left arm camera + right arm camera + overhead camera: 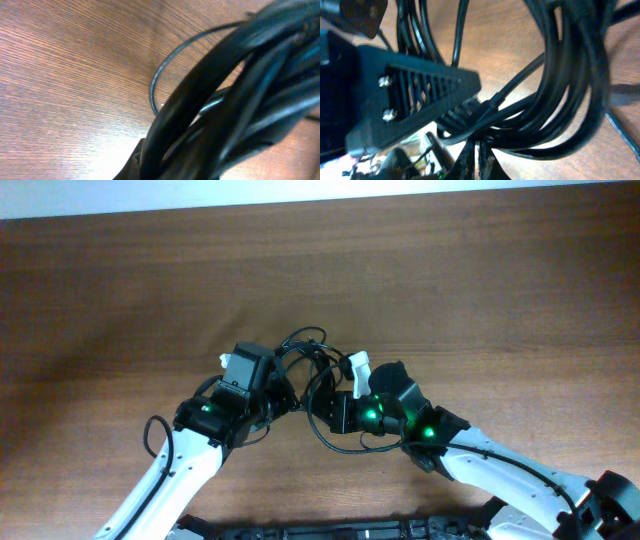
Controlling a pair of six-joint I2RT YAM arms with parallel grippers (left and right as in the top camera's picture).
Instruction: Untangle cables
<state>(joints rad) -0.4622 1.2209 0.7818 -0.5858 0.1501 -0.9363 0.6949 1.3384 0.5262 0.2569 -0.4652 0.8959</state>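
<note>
The cables [304, 356] are a knotted black bundle at the table's middle, with loops trailing toward the back. My left gripper [283, 390] comes in from the left and my right gripper [335, 398] from the right, and they meet at the bundle. In the left wrist view the cables [240, 90] fill the right half of the frame, blurred, crossing one visible finger [136, 162]. In the right wrist view my two fingers [480, 156] are pinched together on strands of the cables [570, 75]. The left gripper's ribbed black finger [420, 95] sits close beside them. No plug ends show.
The wooden table [120, 290] stretches all round the bundle. Its far edge [300, 205] runs along the top of the overhead view. A thicker black arm wire [152, 435] loops beside the left arm. A white part [358, 365] sits on the right gripper.
</note>
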